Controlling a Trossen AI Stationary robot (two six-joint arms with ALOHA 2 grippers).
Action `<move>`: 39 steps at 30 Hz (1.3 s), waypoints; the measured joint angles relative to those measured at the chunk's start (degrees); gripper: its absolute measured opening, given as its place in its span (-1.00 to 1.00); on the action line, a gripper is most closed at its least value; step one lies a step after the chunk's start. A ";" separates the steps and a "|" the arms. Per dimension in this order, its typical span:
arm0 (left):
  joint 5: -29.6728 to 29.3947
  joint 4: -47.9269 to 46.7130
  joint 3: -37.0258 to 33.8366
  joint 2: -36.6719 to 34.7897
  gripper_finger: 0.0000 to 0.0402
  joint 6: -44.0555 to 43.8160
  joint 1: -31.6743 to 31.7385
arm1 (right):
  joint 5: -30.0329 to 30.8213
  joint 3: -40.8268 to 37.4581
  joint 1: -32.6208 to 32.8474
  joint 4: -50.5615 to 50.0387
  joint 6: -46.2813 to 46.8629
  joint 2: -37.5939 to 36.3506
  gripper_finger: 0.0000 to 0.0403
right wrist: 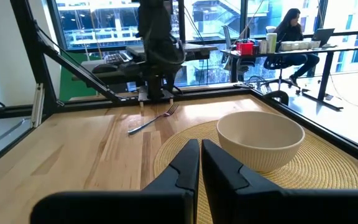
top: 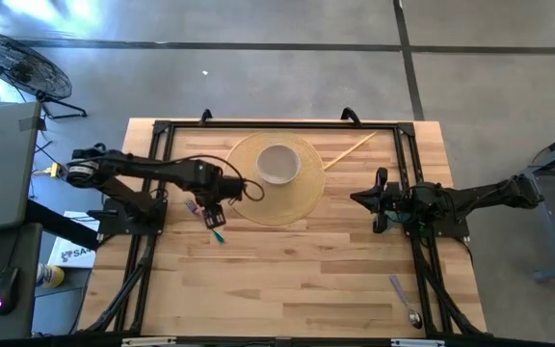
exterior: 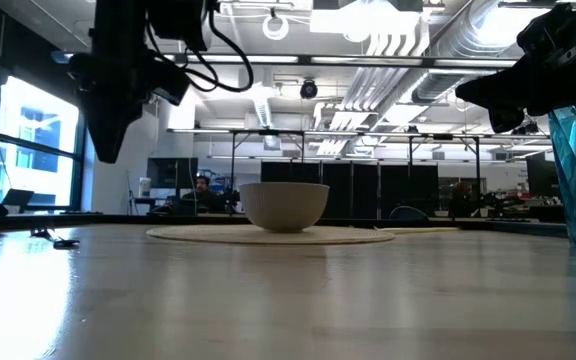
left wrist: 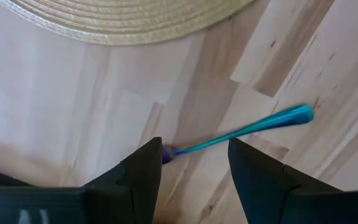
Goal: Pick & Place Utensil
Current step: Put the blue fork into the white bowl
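High view: table [top: 287, 280] is seen bearing a woven mat [top: 302, 198] with a bowl [top: 278, 163], presumably the drop site. Left gripper [left wrist: 194, 163] is held spread above the teal fork [left wrist: 247, 127], apparently for grasping. Right gripper [right wrist: 200, 157] is parked closed beside the mat.

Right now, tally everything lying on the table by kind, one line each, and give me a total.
Forks: 1
Spoons: 1
Chopsticks: 1
Bowls: 1
Woven placemats: 1
Cups: 1
Total: 6
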 joint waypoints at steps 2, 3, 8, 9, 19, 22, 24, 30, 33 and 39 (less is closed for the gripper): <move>-0.03 0.05 -0.19 -0.03 -0.11 -1.32 -1.33 | 0.00 -0.01 -0.01 0.01 0.00 0.00 -0.94; -0.21 0.09 -0.36 -0.04 -0.11 -1.96 -2.14 | 0.00 0.01 -0.01 0.01 0.00 0.00 -0.94; -1.40 0.07 -2.20 -0.04 -0.11 -5.95 -7.47 | 0.00 0.01 0.00 0.01 0.00 0.00 -0.94; -1.44 0.04 -2.63 -0.04 -0.11 -6.99 -8.75 | 0.00 0.01 -0.01 0.01 0.00 0.00 -0.94; -9.54 5.88 -10.79 -0.02 -0.11 -12.78 -21.68 | 0.00 0.01 0.00 0.01 0.00 0.00 -0.94; -10.60 9.76 -14.09 -0.02 -0.11 -12.95 -22.80 | 0.00 0.00 0.00 0.00 0.00 0.00 -0.94; -8.90 9.50 -15.74 -0.02 -0.11 -13.25 -22.77 | 0.00 -0.01 -0.01 0.00 0.00 0.00 -0.94; -10.98 9.53 -20.02 -0.85 -0.11 -9.50 -22.71 | 0.00 -0.01 0.01 0.01 0.00 0.00 -0.94; -12.72 11.39 -19.82 -0.72 -0.11 -3.96 -22.66 | 0.00 0.01 0.00 -0.01 0.00 0.00 -0.94; -6.47 10.91 -18.71 -0.72 -0.11 0.76 -20.03 | -0.01 0.00 0.00 -0.07 0.00 0.02 -0.94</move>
